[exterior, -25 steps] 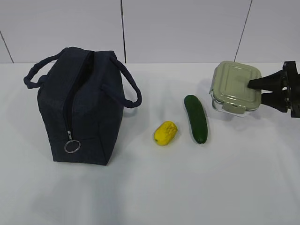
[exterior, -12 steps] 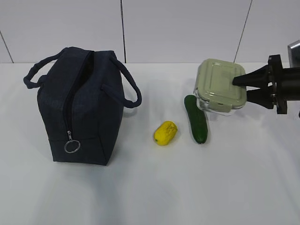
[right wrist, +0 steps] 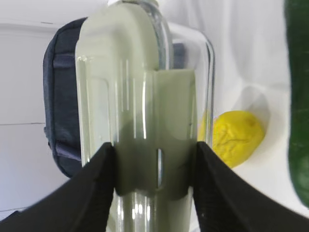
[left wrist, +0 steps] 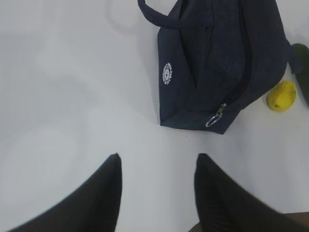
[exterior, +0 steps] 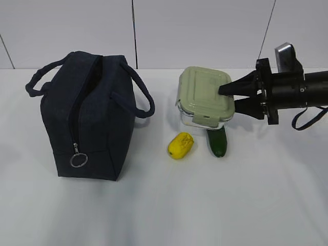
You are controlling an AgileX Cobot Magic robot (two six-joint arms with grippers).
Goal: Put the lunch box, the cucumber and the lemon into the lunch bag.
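1. The right arm's black gripper clamps the right edge of the small clear lunch box with the pale sage-green clip-on lid, one pointed finger over the lid and one beneath the container, holding it clear of the white table.

2. In the right wrist view the lunch box stands edge-on between the two dark fingertips, which press its lid and its underside; its lower end is cut off by the picture's edge.

3. The lunch box hangs above the far end of the dark green, smooth cucumber, hiding most of it in the exterior view; only the near end shows below the container.

4. The small bright yellow oval lemon lies on the table just left of the cucumber, apart from it and from the bag.

5. The boxy dark navy fabric lunch bag with two loop handles stands upright at the left of the table, well apart from the raised lunch box; its silver ring pull hangs low on the near end. How far the zipper is parted cannot be made out.

6. The left arm's gripper hovers over bare table with its dark fingers spread and nothing between them, the lunch bag beyond it with its round white logo facing the camera.

7. In that left wrist view the lemon sits past the bag, and only a sliver of the cucumber shows at the right edge.
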